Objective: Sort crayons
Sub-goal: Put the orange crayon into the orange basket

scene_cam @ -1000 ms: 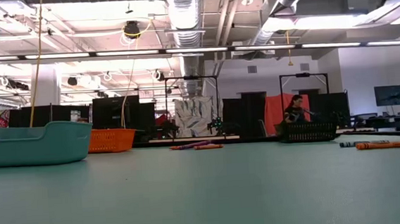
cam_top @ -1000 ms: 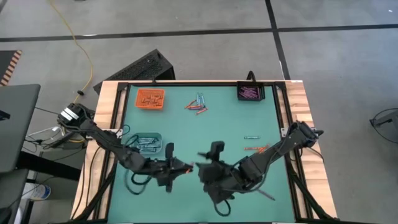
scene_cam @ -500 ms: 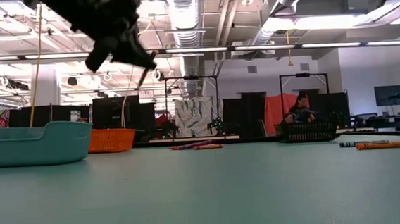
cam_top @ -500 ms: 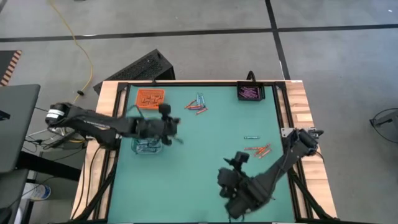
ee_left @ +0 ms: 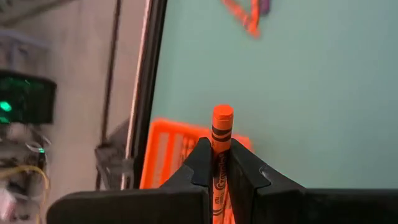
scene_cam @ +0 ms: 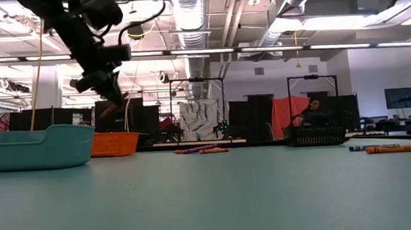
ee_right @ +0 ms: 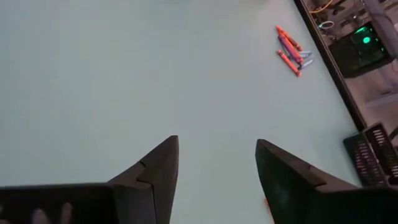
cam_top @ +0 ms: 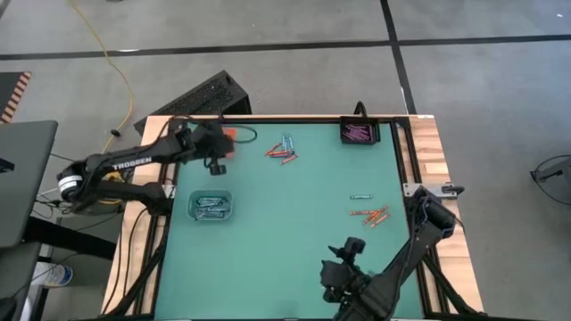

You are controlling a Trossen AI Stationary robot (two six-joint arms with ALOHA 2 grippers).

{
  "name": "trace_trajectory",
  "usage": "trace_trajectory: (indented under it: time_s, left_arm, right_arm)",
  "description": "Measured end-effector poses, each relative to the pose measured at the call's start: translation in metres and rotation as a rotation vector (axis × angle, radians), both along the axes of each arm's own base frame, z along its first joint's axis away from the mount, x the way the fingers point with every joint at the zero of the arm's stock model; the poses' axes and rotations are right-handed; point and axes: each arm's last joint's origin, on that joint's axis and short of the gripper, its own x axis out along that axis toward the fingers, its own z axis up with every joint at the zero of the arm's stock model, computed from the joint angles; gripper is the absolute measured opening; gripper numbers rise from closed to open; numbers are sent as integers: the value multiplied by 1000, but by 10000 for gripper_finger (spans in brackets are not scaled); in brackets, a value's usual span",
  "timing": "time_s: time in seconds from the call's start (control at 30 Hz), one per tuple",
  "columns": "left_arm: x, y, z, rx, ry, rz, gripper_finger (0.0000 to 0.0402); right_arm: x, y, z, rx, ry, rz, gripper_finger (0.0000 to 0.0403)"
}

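My left gripper [cam_top: 217,158] hovers above the orange tray [cam_top: 223,135] at the table's far left, shut on an orange crayon [ee_left: 221,146]; it also shows in the low view [scene_cam: 106,89]. My right gripper [ee_right: 214,168] is open and empty near the table's near edge [cam_top: 343,267]. Loose crayons lie in a far-middle pile [cam_top: 284,150] and a right-side group [cam_top: 373,214], with one blue-grey crayon [cam_top: 360,196] apart. A teal tray [cam_top: 211,206] holds blue-grey crayons; a black tray [cam_top: 359,133] holds purple ones. My left gripper pinches the orange crayon between its two fingers along its shaft [ee_left: 219,163]. The crayon lies along the fingers, and its flat end [ee_left: 222,115] sticks out past the fingertips. It is lifted clear above the orange tray.
A black foam block [cam_top: 201,96] lies off the table's far left corner. A large grey panel stands left of the table. The middle of the green mat [cam_top: 285,223] is bare. A person shows far behind the table in the low view [scene_cam: 308,115].
My left gripper has come down from the table's near middle and swung toward the far left, past the teal tray, to above the orange tray, carrying the orange crayon. My right gripper has drawn back toward the table's near edge.
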Motion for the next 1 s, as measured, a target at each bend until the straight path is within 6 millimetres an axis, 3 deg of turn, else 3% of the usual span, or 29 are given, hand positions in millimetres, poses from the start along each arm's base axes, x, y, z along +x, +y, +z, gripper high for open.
trace_trajectory:
  time_s: [0.4,0.6,1.0]
  left_arm:
    - [-27,42,-10,-79,36,41,5]
    - [-21,60,-34,-122,131,90,17]
    - [-7,81,-46,-162,235,130,45]
  right_arm:
    - [-9,9,0,55,-66,-44,203]
    - [-11,11,0,82,-63,-62,203]
    - [-13,12,-1,111,-60,-82,203]
